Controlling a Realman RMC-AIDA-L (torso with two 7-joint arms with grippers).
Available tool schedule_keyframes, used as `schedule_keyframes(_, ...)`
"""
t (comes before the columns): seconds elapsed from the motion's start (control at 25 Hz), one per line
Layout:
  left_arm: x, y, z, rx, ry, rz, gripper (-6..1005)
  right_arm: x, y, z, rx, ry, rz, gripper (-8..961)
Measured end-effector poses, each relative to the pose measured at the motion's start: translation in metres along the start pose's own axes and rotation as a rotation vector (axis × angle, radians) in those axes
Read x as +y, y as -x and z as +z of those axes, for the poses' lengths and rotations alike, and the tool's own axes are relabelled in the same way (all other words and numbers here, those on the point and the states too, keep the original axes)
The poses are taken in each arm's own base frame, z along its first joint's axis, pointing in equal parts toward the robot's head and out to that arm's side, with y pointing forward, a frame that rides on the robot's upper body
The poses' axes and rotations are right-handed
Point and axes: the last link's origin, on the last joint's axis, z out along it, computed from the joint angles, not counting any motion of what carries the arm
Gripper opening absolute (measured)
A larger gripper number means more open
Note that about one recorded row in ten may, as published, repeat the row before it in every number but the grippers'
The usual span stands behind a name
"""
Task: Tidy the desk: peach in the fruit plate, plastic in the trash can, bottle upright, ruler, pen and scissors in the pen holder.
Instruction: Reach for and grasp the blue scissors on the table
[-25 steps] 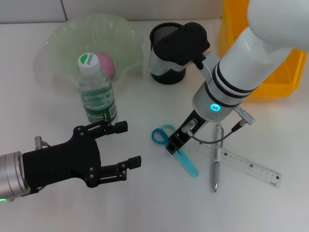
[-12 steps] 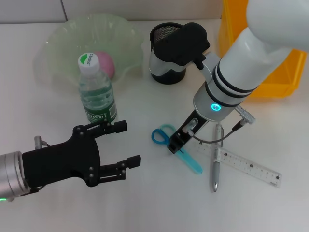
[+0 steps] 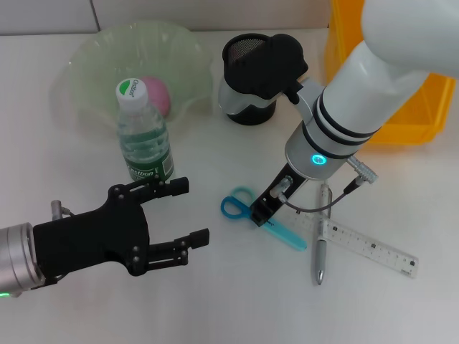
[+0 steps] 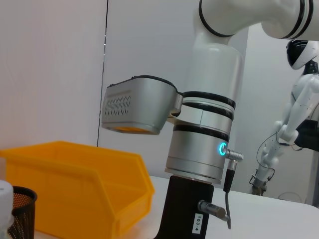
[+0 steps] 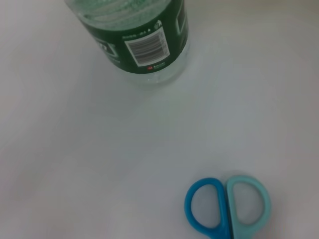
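Observation:
The blue and teal scissors [image 3: 287, 233] lie flat on the white desk, and their handles also show in the right wrist view [image 5: 227, 206]. My right gripper [image 3: 259, 213] is down on them near the pivot. The ruler [image 3: 366, 245] and the pen [image 3: 321, 251] lie just right of it. The green-labelled bottle [image 3: 143, 140] stands upright, also in the right wrist view [image 5: 139, 40]. The pink peach [image 3: 156, 94] lies in the pale green fruit plate [image 3: 93, 57]. The black mesh pen holder [image 3: 247, 113] stands behind the right wrist. My left gripper [image 3: 192, 213] is open and empty at the front left. The bottle is plastic.
A yellow bin [image 3: 412, 115] stands at the back right, also in the left wrist view [image 4: 75, 189]. The right arm [image 4: 199, 149] fills the middle of the left wrist view and hangs over the pen holder's side.
The scissors have turned under the right gripper: the handles slid left and toward me, the blade tip swung right and away. The left arm has not moved.

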Motion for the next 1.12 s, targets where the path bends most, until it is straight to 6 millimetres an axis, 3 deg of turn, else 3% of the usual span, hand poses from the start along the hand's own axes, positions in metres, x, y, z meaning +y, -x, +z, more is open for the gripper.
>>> schedule_keyframes(0.64,0.0003,0.0001,-0.0002,0.004,-0.004,-0.004,813,0.0023,0.0013,-0.0013,-0.008,-0.004,-0.02,166)
schedule_keyframes(1.12,-0.0006,-0.0003,0.0006,0.001,-0.003,-0.002,812,0.0014,0.0006,-0.0012,-0.008,-0.006,-0.02,286)
